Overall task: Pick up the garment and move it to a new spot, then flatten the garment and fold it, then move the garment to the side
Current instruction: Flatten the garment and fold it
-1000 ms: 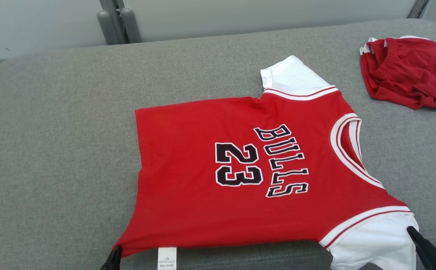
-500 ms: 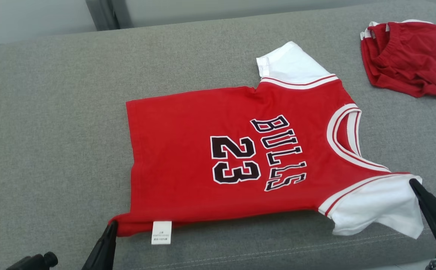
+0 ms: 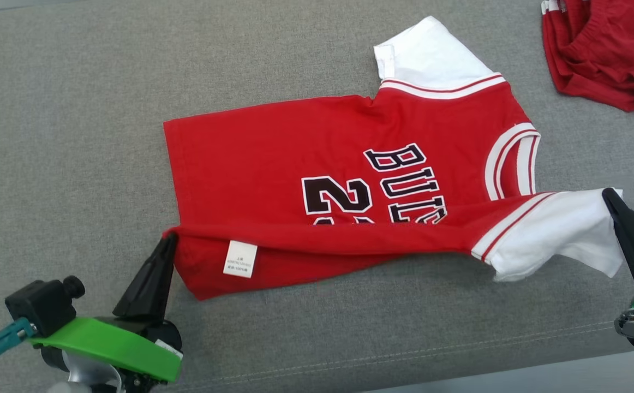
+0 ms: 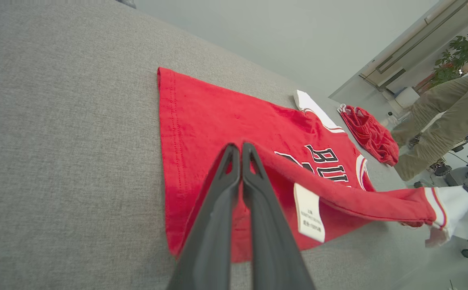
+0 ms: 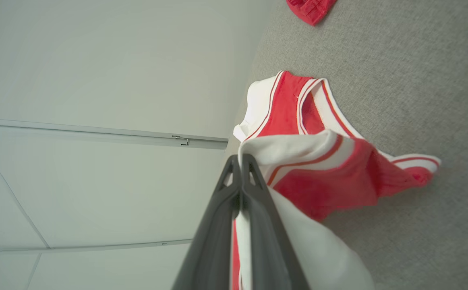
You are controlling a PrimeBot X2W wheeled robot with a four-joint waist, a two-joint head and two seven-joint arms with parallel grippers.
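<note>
The left gripper [image 3: 168,237] is nearest the robot, at the lower left. Its 2 dark fingers [image 4: 218,209] are pressed together with no gap, pinching the near hem corner of the jersey [image 3: 273,147]. A green wrist plate [image 3: 104,344] and a small black camera [image 3: 44,303] sit just behind it. At the lower right, the right gripper [image 3: 607,192] is closed too. Its fingers [image 5: 222,209] nip the edge of the near white sleeve [image 3: 551,226], which hangs slack below the tips.

The jersey lies about mid-way across the grey cushion [image 3: 66,136], with its hem to the robot's left and its collar to the right. Its near long edge is raised between the 2 grippers and turned toward the far side. This makes a rounded red ridge that hides the lower part of the print. Only most of the black, white-edged "2", the edge of the "3" and the letters "BUL" with a bit of the next one show. A white care label [image 3: 240,258] sits on the turned-up underside, close to the left gripper.

Beyond the ridge the red body lies flat, with a white-and-red striped neckline [image 3: 513,164]. The far white sleeve [image 3: 431,54] is spread flat on the cushion.

At the far right, well apart from the jersey, lie crumpled red shorts [image 3: 606,54].
</note>
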